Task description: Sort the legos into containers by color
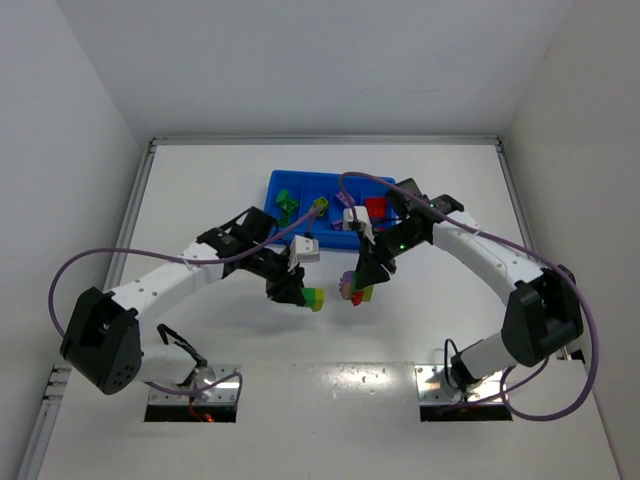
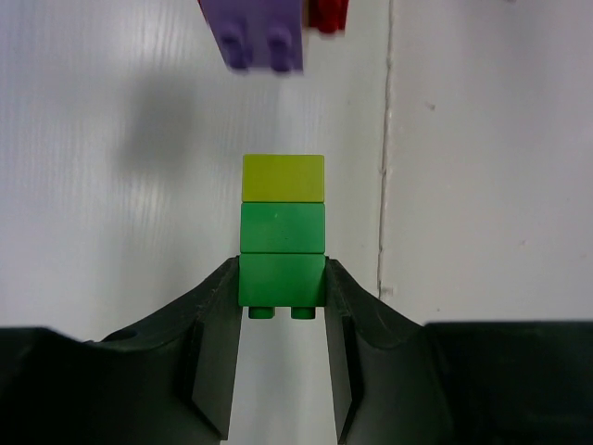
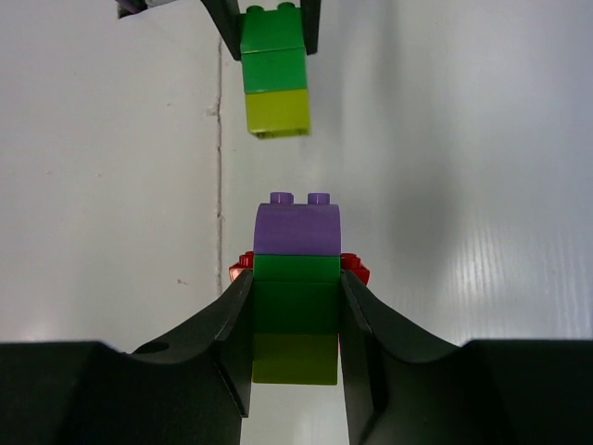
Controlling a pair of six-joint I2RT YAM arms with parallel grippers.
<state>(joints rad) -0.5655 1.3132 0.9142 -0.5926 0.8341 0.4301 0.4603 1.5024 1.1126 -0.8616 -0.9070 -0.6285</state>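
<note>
Stacks of legos sit in both claws, near each other but apart, over the table (image 1: 200, 190) in front of the blue tray (image 1: 276, 184). L gripper (image 2: 282, 278) is clenched on one end of a green/green/yellow-green stack (image 2: 283, 213). R gripper (image 3: 296, 292) grasps a purple-topped stack (image 3: 296, 236) w/ green, yellow-green and red pieces. Tray holds a green brick (image 1: 285, 203) and a red brick (image 1: 377, 208).

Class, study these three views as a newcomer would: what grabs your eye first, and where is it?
In the middle of the scene, the left end effector grips a green and yellow-green stack. Across a small gap, it faces the purple-topped stack of green, yellow-green and red bricks in the right end effector. Behind them sits the bright blue tray, holding a few loose bricks.
</note>
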